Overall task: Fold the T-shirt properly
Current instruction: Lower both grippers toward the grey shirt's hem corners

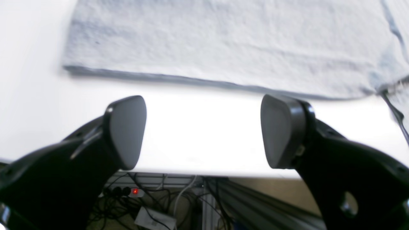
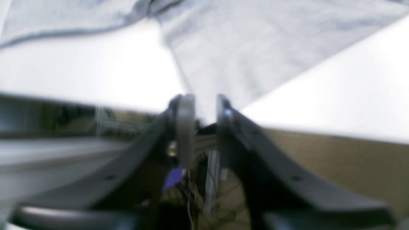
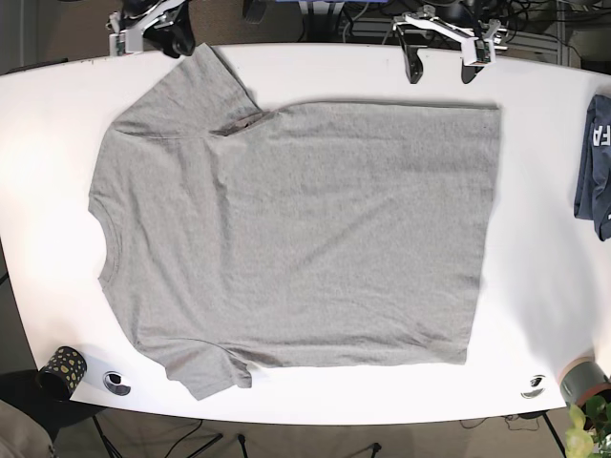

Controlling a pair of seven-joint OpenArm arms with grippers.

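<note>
— Right gripper (image 2: pixel 201 110) is opening, empty, near the T-shirt's (image 3: pixel 296 239) sleeve at the table (image 3: pixel 535 315) edge!
— And the left gripper (image 1: pixel 203 131)? Spread wide, empty, just off the hem; shirt lies flat.

White rectangular table (image 3: pixel 535 315): bore flat grey cotton T-shirt (image 3: pixel 296 239), folded dark-blue garment (image 3: pixel 594 162) at its edge.
</note>
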